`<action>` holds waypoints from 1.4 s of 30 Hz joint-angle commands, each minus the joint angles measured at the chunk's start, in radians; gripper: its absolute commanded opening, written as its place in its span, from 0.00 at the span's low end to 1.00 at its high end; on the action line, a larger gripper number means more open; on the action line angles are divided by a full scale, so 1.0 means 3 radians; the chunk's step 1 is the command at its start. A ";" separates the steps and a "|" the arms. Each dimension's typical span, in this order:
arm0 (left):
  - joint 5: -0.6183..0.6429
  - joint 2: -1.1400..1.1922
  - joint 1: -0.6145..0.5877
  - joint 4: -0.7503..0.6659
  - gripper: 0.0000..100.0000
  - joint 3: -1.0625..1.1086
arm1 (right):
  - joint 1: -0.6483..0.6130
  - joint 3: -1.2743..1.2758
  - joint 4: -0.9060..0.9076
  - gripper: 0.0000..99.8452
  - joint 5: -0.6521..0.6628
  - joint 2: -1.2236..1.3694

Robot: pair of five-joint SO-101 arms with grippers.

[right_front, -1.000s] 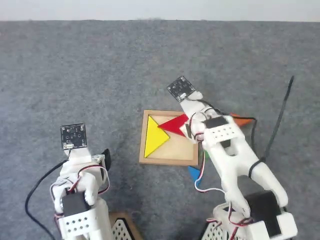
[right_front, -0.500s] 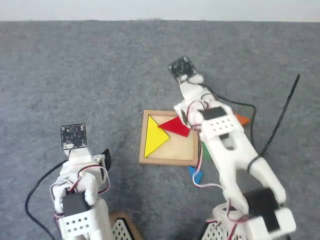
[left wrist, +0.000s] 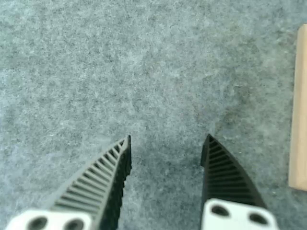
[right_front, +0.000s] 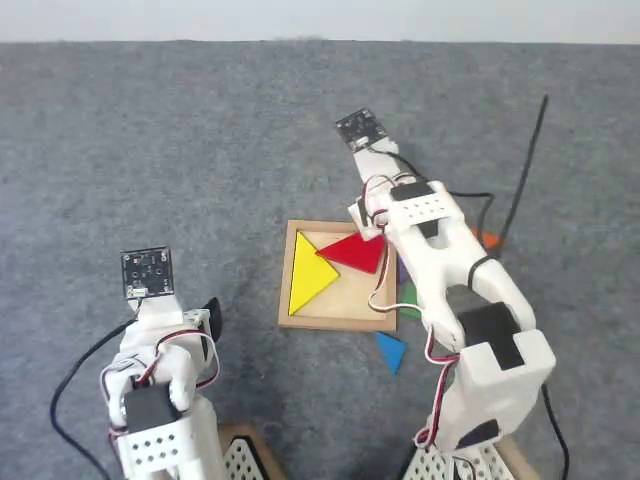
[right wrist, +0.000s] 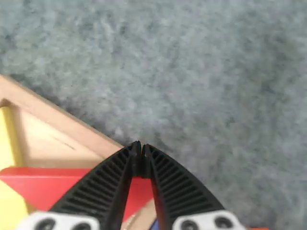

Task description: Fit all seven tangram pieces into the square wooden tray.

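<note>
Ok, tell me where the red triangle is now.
In the high view the red triangle lies in the wooden tray, right of the yellow triangle, beneath the right gripper.

Grey carpeted table (right_front: 150, 130), pale wall (right_front: 300, 20) behind.

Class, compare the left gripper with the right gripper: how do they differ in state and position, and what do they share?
The left gripper is open, its fingers apart; the right gripper is shut, tips together. The left gripper is above bare grey carpet, with the wooden tray off to one side; the right gripper is over the red triangle at the tray's rim. Both have black ribbed fingers.
</note>
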 commanded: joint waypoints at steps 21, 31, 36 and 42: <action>-0.0015 -0.0061 -0.0015 0.0015 0.23 -0.0033 | 0.0105 0.1350 0.0038 0.01 -0.0066 -0.2007; -0.0015 -0.0061 -0.0015 0.0015 0.23 -0.0033 | 0.0105 0.1749 0.0141 0.01 0.0148 -0.1736; -0.0015 -0.0061 -0.0015 0.0015 0.23 -0.0033 | 0.0105 0.1555 0.0115 0.01 0.0148 -0.1373; -0.0015 -0.0061 -0.0015 0.0015 0.23 -0.0033 | 0.0105 0.1222 0.0115 0.01 0.0128 -0.0990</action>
